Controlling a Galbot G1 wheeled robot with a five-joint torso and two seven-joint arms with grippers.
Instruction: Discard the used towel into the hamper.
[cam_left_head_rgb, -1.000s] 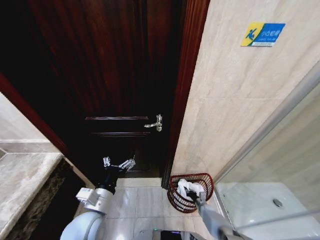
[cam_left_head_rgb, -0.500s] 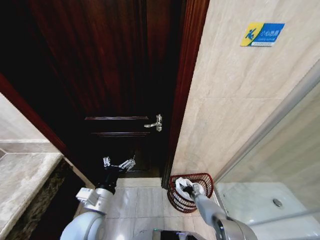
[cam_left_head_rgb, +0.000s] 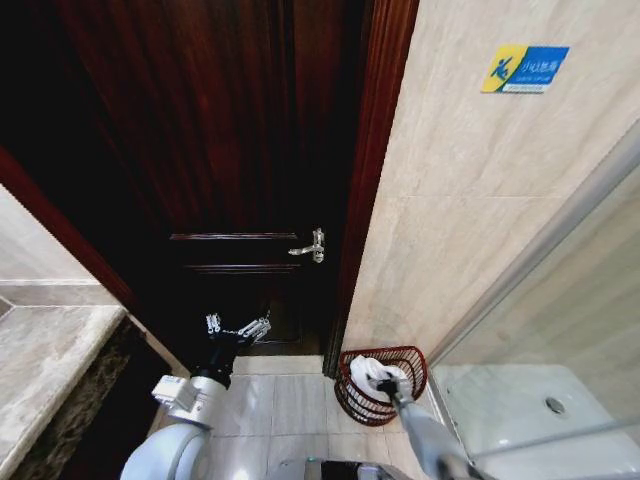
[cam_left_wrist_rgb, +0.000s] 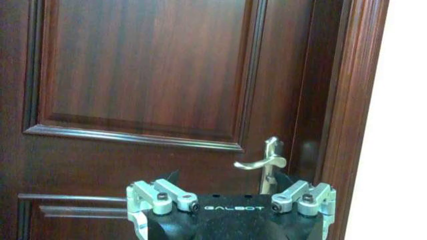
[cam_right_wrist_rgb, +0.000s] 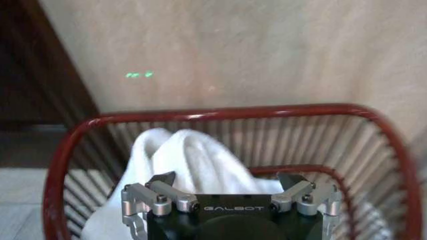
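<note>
Bathroom corner, tiled floor (cam_left_head_rgb: 285, 400). The hamper (cam_left_head_rgb: 410, 358) stands on the floor against the beige tile wall (cam_left_head_rgb: 450, 220), just right of the dark wooden door (cam_left_head_rgb: 230, 150) and its frame, with the glass shower screen (cam_left_head_rgb: 560, 330) near on its other side. It sits upright, mouth facing up, red rim rounded, thin vertical ribs running down to a narrower base.

The towel (cam_left_head_rgb: 368, 368) is white, bunched into a soft mound inside the hamper. In the right wrist view the towel (cam_right_wrist_rgb: 180, 165) rises in a rounded hump that peaks just below the far rim of the hamper (cam_right_wrist_rgb: 220, 114); no clear long axis, the heap spreads wider than it stands, and its lower part is hidden behind the gripper body.

Right gripper (cam_left_head_rgb: 392, 388) hangs over the hamper's near edge, arm reaching in from the lower right of the head view. In the right wrist view the right gripper (cam_right_wrist_rgb: 230, 186) sits directly before the towel, fingers spread apart; whether the tips touch the cloth cannot be told, and nothing is visibly pinched between them.

Left gripper (cam_left_head_rgb: 238, 328) is held up in front of the door, below the silver lever handle (cam_left_head_rgb: 310, 246), well apart from the hamper. In the left wrist view the left gripper (cam_left_wrist_rgb: 230, 200) has fingers spread wide and empty, handle (cam_left_wrist_rgb: 265, 162) just beyond.
</note>
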